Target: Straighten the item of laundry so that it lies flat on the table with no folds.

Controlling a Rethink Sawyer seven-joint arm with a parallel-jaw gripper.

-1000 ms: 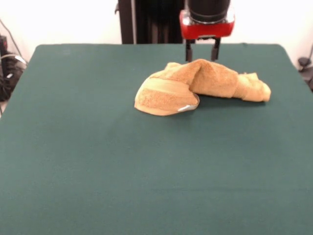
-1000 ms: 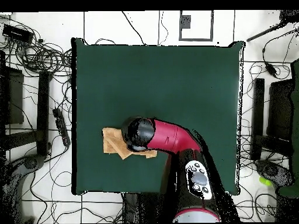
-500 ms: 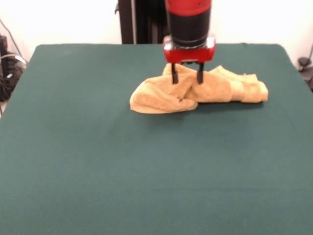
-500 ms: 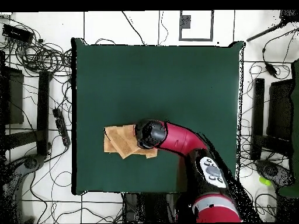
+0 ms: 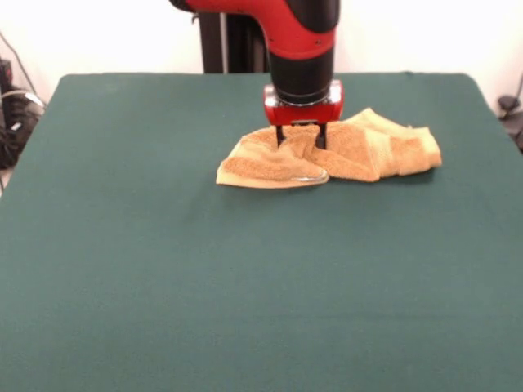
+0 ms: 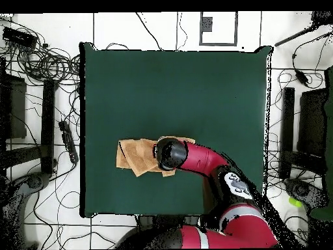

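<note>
The golden-orange towel [image 5: 359, 155] lies crumpled and folded over itself at the far middle of the dark green table [image 5: 163, 286]. A paler band and a bit of white label show at its left fold. My gripper [image 5: 300, 140] points straight down over the towel's middle. Its two dark fingers [image 5: 280, 135] stand apart and press into the cloth with a ridge of towel between them. In the overhead view the towel [image 6: 132, 156] lies near the table's left edge [image 6: 86, 130], and the arm's wrist [image 6: 170, 154] covers its right part and hides the gripper.
The black pedestal [image 5: 225, 37] stands behind the table's far edge. In the overhead view, cables [image 6: 45, 62] and dark stands [image 6: 289, 130] lie on the floor around the table. The arm [image 6: 208, 163] reaches in from the bottom right.
The gripper has come down from behind the towel onto its middle, with the fingers now in the cloth. The towel's raised fold has been pushed lower and shifted a little.
</note>
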